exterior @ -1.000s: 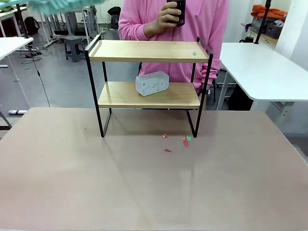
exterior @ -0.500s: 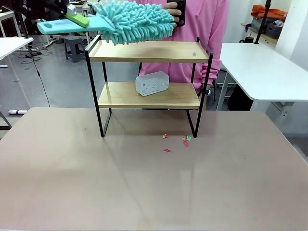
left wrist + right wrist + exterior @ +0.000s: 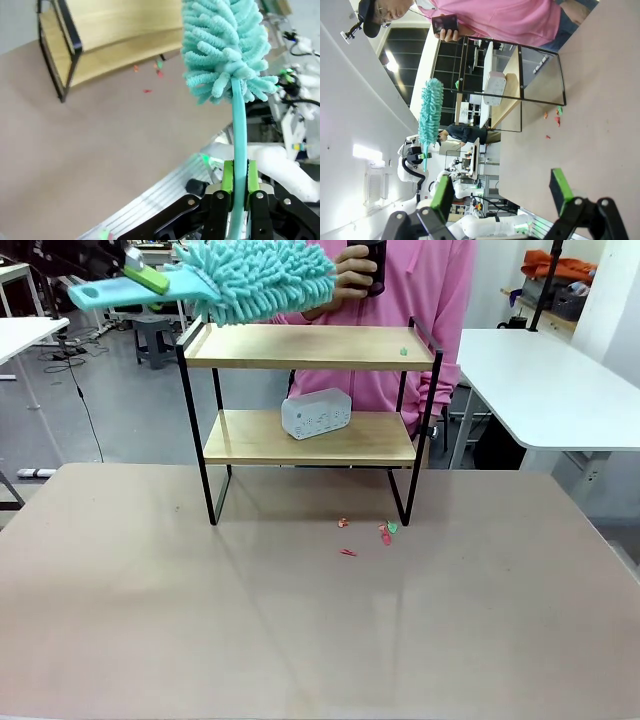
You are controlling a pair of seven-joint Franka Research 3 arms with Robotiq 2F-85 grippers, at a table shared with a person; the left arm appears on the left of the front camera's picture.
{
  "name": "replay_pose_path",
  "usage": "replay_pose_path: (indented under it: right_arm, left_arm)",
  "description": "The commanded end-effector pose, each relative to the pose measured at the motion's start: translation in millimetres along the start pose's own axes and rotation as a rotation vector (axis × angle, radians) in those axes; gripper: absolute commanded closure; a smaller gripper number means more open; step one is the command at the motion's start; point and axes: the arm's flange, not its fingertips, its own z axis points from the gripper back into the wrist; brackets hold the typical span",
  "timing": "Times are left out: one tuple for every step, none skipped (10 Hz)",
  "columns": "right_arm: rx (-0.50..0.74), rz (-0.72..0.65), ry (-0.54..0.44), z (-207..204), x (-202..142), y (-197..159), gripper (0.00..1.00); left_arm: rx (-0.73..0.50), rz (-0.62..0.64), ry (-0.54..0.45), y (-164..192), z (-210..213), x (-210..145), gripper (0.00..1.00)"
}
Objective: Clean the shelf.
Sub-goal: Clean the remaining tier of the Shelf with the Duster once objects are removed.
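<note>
The shelf [image 3: 310, 346] stands at the table's far side, two wooden boards on a black frame. My left gripper [image 3: 148, 278] is shut on the handle of a fluffy teal duster [image 3: 255, 276], held just above the top board's left end. A small green scrap [image 3: 403, 351] lies on the top board at its right. In the left wrist view the gripper [image 3: 239, 182] clamps the duster handle, with the duster head [image 3: 225, 47] beyond and the shelf [image 3: 115, 35] at upper left. My right gripper [image 3: 501, 192] is open, far from the shelf [image 3: 515, 85].
A white box [image 3: 316, 412] sits on the lower board. Red and green scraps [image 3: 386, 532] lie on the table by the shelf's right leg. A person in pink stands behind the shelf holding a dark phone [image 3: 370, 265]. A white table [image 3: 540, 380] stands at right.
The duster swung in from the upper left over the shelf's top, then drew back slightly left and up. The shelf and scraps have not moved.
</note>
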Motion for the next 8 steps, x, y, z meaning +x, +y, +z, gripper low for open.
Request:
replay_pose_path:
  right_arm:
    - [0.018, 0.013, -0.01, -1.5, 2.4, 2.6, 0.0]
    - [0.018, 0.013, -0.01, -1.5, 2.4, 2.6, 0.0]
    - [0.018, 0.013, -0.01, -1.5, 2.4, 2.6, 0.0]
    - [0.018, 0.013, -0.01, -1.5, 2.4, 2.6, 0.0]
    - [0.018, 0.013, -0.01, -1.5, 2.4, 2.6, 0.0]
    - [0.018, 0.013, -0.01, -1.5, 2.4, 2.6, 0.0]
    - [0.018, 0.013, -0.01, -1.5, 2.4, 2.6, 0.0]
    - [0.018, 0.013, -0.01, -1.5, 2.4, 2.6, 0.0]
  left_arm:
    - [0.07, 0.012, 0.003, 1.2, -29.5, 12.8, 0.88]
    - [0.072, 0.024, 0.038, 4.3, -42.1, 21.2, 0.88]
    - [0.08, 0.025, 0.052, 7.2, -52.3, 28.5, 0.88]
    - [0.095, 0.028, 0.063, 7.7, -58.4, 32.0, 0.88]
    - [0.101, 0.03, 0.074, 9.0, -61.8, 33.9, 0.88]
    - [0.097, 0.027, 0.085, 7.8, -64.7, 34.0, 0.88]
    - [0.077, 0.015, 0.114, 6.2, -67.5, 33.6, 0.88]
    - [0.05, -0.008, 0.143, 2.0, -69.0, 32.5, 0.88]
